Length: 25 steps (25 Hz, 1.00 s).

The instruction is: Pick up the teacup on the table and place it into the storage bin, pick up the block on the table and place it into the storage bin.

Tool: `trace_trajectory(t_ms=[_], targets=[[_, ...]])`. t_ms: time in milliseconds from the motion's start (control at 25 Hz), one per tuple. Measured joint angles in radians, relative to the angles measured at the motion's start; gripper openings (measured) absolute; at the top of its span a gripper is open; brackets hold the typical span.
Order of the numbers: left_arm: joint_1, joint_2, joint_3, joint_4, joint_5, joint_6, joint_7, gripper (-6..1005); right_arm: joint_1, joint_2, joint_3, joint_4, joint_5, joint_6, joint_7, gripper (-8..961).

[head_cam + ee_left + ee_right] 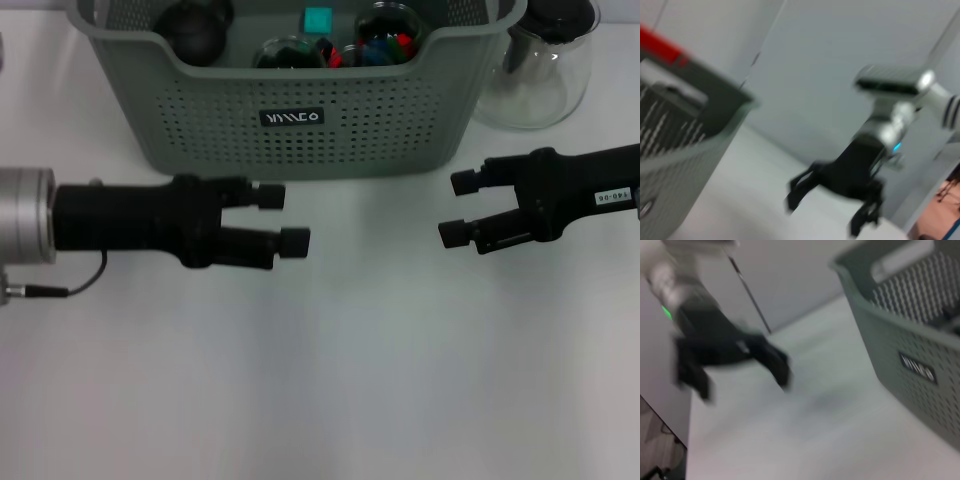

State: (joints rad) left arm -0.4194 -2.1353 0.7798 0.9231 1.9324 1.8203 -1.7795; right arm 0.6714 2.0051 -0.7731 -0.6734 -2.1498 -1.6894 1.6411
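The bin stands at the table's far edge, label facing the robot. Inside it lie a teal block, glass cups holding red, blue and green bits, and a dark round thing. A glass jug stands just beside the bin's right end. In front of the bin, both arms hover over the bare table. The left gripper points right, fingers apart and holding nothing. The right gripper points left, fingers likewise apart and empty. The two tips face each other, well apart.
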Motion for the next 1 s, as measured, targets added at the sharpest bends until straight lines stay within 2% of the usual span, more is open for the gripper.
trace_trajectory(t_ms=[160, 440, 640, 800, 1000], targets=[[0.009, -0.002, -0.006, -0.043, 0.047, -0.049, 0.025, 911, -0.001, 0.000, 0.000, 0.001, 0.040, -0.019, -0.024, 946], [0.003, -0.012, -0.010, -0.057, 0.036, -0.038, 0.061, 910, 0.003, 0.002, -0.002, 0.001, 0.042, -0.025, -0.018, 947], [-0.011, -0.021, -0.013, -0.066, 0.034, -0.043, 0.104, 909, -0.004, 0.003, 0.000, 0.000, 0.042, -0.017, -0.036, 947], [-0.035, -0.019, -0.012, -0.114, 0.034, -0.079, 0.188, 909, -0.008, 0.004, -0.001, 0.008, 0.041, 0.014, -0.075, 947], [-0.064, -0.012, -0.003, -0.190, 0.046, -0.157, 0.285, 909, -0.015, 0.024, -0.012, 0.014, 0.034, 0.053, -0.146, 947]])
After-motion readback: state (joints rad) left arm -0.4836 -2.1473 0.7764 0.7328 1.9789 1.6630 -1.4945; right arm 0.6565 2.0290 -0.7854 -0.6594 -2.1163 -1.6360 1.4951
